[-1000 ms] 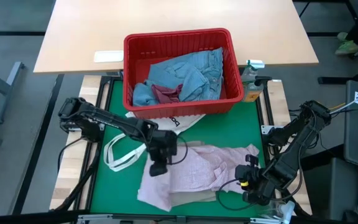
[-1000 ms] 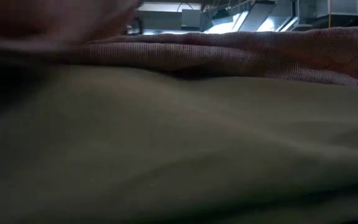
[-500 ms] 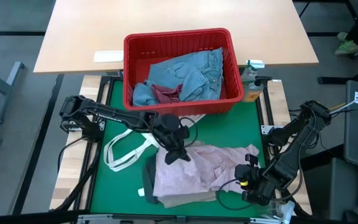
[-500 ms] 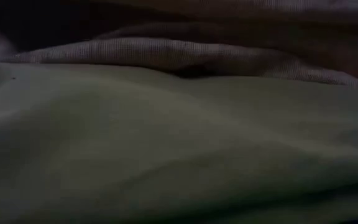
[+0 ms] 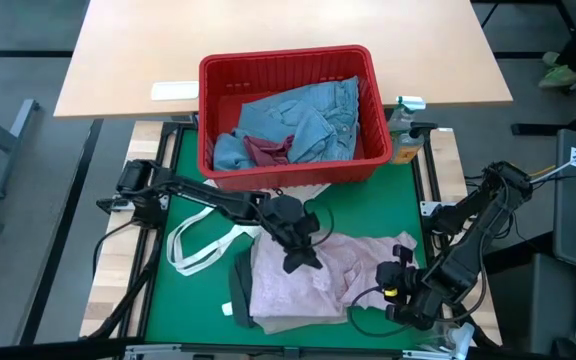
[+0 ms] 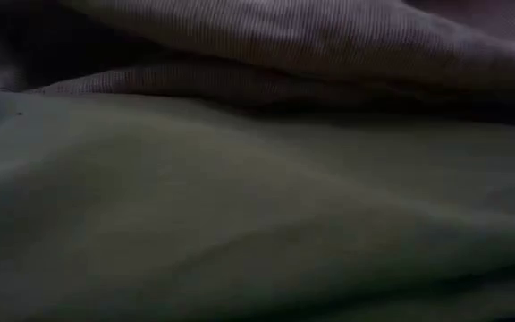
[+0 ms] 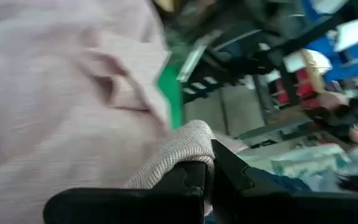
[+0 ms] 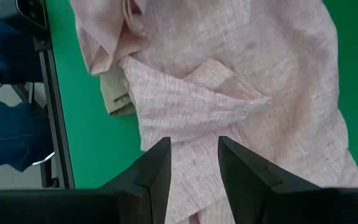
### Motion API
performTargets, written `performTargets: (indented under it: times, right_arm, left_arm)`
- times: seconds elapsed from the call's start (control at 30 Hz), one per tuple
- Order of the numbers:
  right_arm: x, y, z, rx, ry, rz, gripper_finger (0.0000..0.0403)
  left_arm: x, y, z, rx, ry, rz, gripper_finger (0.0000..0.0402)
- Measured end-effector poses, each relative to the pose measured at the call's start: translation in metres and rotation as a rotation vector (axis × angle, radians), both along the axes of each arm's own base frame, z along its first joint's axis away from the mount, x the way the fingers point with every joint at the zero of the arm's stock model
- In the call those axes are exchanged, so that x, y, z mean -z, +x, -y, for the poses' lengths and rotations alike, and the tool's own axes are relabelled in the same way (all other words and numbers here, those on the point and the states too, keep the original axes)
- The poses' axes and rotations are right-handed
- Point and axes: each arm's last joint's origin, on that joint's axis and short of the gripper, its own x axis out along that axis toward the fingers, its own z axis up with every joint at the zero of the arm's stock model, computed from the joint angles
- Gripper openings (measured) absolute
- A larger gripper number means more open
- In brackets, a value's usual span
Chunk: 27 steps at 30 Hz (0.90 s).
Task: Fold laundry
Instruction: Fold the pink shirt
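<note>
Pink top (image 5: 313, 280): spread on green mat (image 5: 368, 205), over beige trousers (image 5: 303, 320).
Left gripper (image 5: 303, 258): clenched on pink top's edge.
Right gripper (image 5: 396, 290): parted, empty, hovering beside top.

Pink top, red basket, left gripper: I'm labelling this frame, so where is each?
pink top (image 5: 313, 285), high view, middle of the cloth.
red basket (image 5: 286, 56), high view, far rim.
left gripper (image 5: 301, 261), high view, fingertips pinching the top.

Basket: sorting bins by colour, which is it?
Red basket, clearest in the high view.
</note>
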Motion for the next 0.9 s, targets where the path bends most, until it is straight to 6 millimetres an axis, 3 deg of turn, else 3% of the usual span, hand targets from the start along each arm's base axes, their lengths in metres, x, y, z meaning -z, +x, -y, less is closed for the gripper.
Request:
performTargets:
  times: [0.33,0.5,0.63,0.9]
  right_arm:
    - [-0.004,0.006,-0.004,0.035,0.006,0.120,0.0131]
    - [-0.008,0.012,-0.005,0.077,-0.047,0.274,0.0131]
    - [-0.011,0.015,-0.006,0.051,-0.098,0.346,0.0131]
    - [-0.012,0.015,-0.007,0.028,-0.112,0.355,0.0131]
  left_arm:
    - [0.007,0.006,-0.037,-0.122,0.029,-0.018,0.0007]
    - [0.010,0.006,-0.034,-0.208,0.096,-0.035,0.0008]
    - [0.010,0.005,-0.027,-0.181,0.177,0.002,0.0013]
    - [0.013,0.003,-0.021,-0.077,0.362,0.056,0.0082]
